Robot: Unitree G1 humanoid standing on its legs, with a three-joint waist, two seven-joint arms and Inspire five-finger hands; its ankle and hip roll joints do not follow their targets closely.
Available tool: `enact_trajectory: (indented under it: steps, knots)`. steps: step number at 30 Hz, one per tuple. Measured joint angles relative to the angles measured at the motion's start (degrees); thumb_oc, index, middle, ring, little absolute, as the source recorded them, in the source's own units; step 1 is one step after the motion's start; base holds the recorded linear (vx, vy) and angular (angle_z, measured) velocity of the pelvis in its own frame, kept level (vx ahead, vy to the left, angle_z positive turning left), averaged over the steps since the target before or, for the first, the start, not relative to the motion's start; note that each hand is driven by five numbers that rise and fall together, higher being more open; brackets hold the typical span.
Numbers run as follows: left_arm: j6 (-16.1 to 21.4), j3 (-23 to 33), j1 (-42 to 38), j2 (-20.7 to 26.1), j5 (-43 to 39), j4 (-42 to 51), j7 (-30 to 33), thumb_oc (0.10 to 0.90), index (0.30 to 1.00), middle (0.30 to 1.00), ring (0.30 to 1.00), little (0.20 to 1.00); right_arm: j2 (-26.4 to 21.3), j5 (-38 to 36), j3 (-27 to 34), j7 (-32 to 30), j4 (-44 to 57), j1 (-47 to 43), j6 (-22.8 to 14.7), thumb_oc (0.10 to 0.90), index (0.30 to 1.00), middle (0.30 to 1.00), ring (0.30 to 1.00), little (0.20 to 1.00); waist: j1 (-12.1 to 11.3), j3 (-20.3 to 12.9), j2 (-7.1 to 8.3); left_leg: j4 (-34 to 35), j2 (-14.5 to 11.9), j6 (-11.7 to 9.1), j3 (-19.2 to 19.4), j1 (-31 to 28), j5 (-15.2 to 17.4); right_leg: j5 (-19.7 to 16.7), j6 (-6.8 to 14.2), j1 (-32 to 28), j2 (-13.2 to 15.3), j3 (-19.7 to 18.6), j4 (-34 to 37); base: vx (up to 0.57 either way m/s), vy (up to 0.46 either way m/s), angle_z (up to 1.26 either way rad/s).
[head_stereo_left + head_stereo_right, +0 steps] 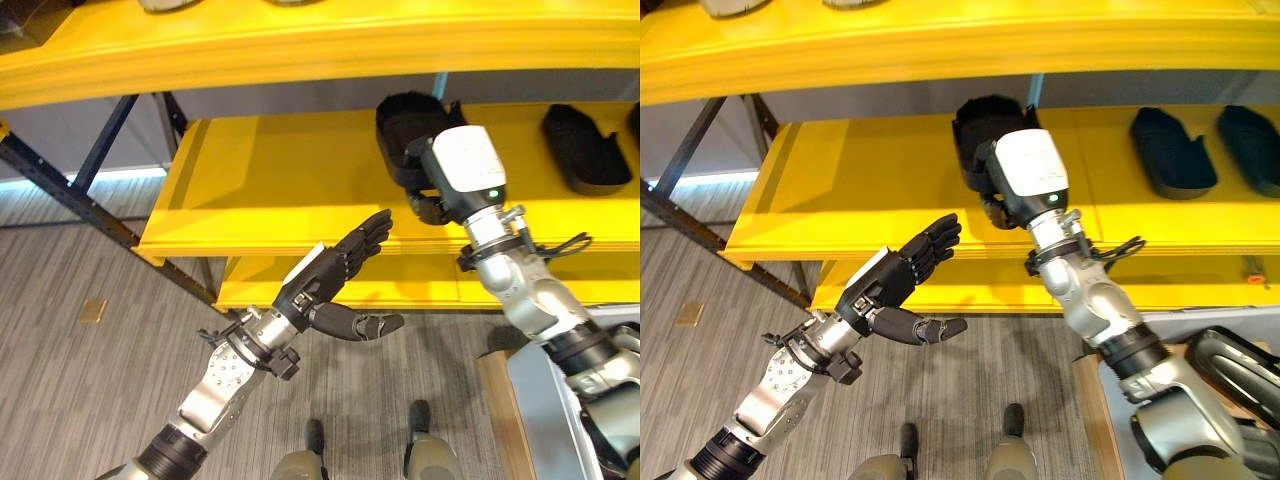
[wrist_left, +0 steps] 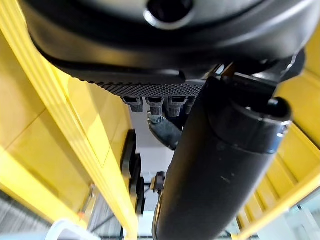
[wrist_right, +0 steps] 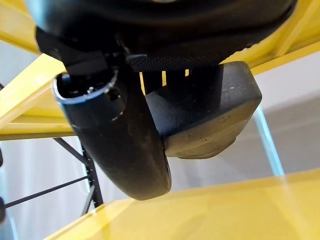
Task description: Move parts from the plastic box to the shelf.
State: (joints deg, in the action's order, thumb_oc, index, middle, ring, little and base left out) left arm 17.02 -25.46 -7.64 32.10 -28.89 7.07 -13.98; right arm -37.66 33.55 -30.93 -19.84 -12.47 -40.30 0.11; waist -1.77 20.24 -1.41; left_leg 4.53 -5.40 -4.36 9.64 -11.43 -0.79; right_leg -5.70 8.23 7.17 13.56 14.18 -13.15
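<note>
At the far left, dark metal shelf legs (image 1: 95, 165) run down to a grey wood-pattern floor (image 1: 70, 380). The yellow shelf (image 1: 270, 180) spans the view in tiers, with its middle board lying bare on the left half.

The left hand (image 1: 335, 275) hangs in front of the shelf's front edge, below the middle board, its fingers straight and pointing up toward the shelf and its thumb spread out to the side. It holds nothing and touches nothing.

Further right, the right hand (image 1: 990, 175) reaches onto the middle board with a black part (image 1: 985, 125) in its grasp. The right wrist view shows the thumb curled against the part (image 3: 205, 115), with the fingers behind it, so the hand is closed round it. The part is matte black with a slightly speckled surface, a rounded blunt end and a shell-like, hollowed form with a raised rim. From the head views it sits over the middle board, just in front of the hand; whether it rests on the board or is held just above it cannot be told.

To the right, two more black parts (image 1: 1175, 150) of the same elongated, shoe-sole shape lie side by side on the same board, well apart from the held one. At the lower right corner, a black part (image 1: 1235, 375) lies in the plastic box (image 1: 1110, 420).
</note>
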Motion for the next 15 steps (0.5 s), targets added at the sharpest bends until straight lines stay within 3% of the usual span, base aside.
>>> enact_trajectory:
  steps: [1,2,3,4,6,9,11,15]
  knots:
    - [-0.2,-0.4,0.1,0.3,0.0,0.0,0.0,0.9,1.0,1.0,1.0,1.0,0.2,0.0,-0.9,0.0,0.3,0.3,0.3,0.4,0.3,0.3,0.3,0.3,1.0,-0.1,0.74,-0.2,0.1,0.3,-0.8,0.0,0.2,1.8,0.3,0.0,-0.7,-3.8,-0.2,0.13,-0.243,0.27]
    - [-0.2,-0.5,-0.1,0.6,0.0,0.0,-0.1,0.9,1.0,1.0,1.0,1.0,0.2,0.0,-1.5,0.0,1.1,0.4,0.9,0.4,0.3,0.3,0.3,0.3,2.6,-0.4,1.38,-1.3,-0.3,0.2,-2.6,1.8,0.4,3.0,0.1,-0.2,-3.0,-11.2,0.4,0.13,-0.229,1.36]
    - [-0.3,-1.8,-1.9,0.7,0.0,0.0,-0.2,0.9,1.0,1.0,1.0,1.0,-0.3,0.1,-0.8,-1.0,1.6,0.4,1.8,0.4,0.3,0.3,0.3,0.3,5.3,-1.0,3.18,-3.1,-0.1,-0.1,-8.6,6.4,0.3,6.0,0.7,-1.3,-5.5,-17.1,3.2,0.2,-0.325,1.54]
    - [-0.4,-2.4,-2.3,0.2,0.0,-0.4,-0.3,0.9,1.0,1.0,1.0,1.0,-0.7,0.1,-0.2,-1.0,1.2,0.4,1.9,0.4,0.3,0.3,0.3,0.3,5.2,-1.0,2.98,-3.1,0.0,-0.4,-10.1,7.1,-0.3,4.2,-0.8,-2.4,-6.2,-18.2,5.4,0.15,-0.26,1.38]
    - [-0.6,-3.9,-2.1,0.9,0.0,-0.3,-0.6,0.9,1.0,1.0,1.0,1.0,-0.9,0.1,0.7,-1.2,-0.9,0.2,1.4,0.4,0.3,0.3,0.3,0.3,3.9,-1.1,1.11,-1.7,-1.7,0.1,-10.7,7.3,-1.5,3.7,-1.6,-2.4,-7.5,-15.1,5.7,0.1,-0.241,0.37]
    - [-0.6,-3.9,-1.9,1.4,-0.1,-0.3,-1.5,0.9,1.0,1.0,1.0,1.0,-2.3,0.1,0.7,-1.3,-2.6,0.0,0.6,0.4,0.3,0.3,0.3,0.3,3.1,-1.1,-0.4,-2.2,-2.7,-0.4,-11.5,8.4,-1.9,4.2,-2.8,-1.9,-8.3,-13.4,4.9,0.01,-0.202,0.25]
    - [-0.6,-3.8,-2.8,0.4,-2.4,-0.3,-1.9,0.9,1.0,1.0,1.0,1.0,-5.3,0.1,0.8,-1.3,-2.6,-0.9,0.4,0.4,0.3,0.3,0.3,0.3,3.5,-1.0,-2.93,-2.4,-2.3,-1.6,-11.4,11.1,-2.9,4.6,-2.8,-0.2,-7.7,-12.3,4.7,-0.05,-0.252,0.29]
    - [-0.4,-3.5,-4.1,0.3,-2.5,-0.3,-2.9,0.9,1.0,1.0,1.0,1.0,-7.4,0.1,0.8,0.0,-2.6,-1.1,0.5,0.4,0.3,0.3,0.3,0.3,4.6,-0.8,-4.35,-4.4,-1.1,-1.4,-10.6,13.5,-3.1,7.2,-2.6,1.9,-6.3,-11.2,1.0,0.02,-0.179,0.28]
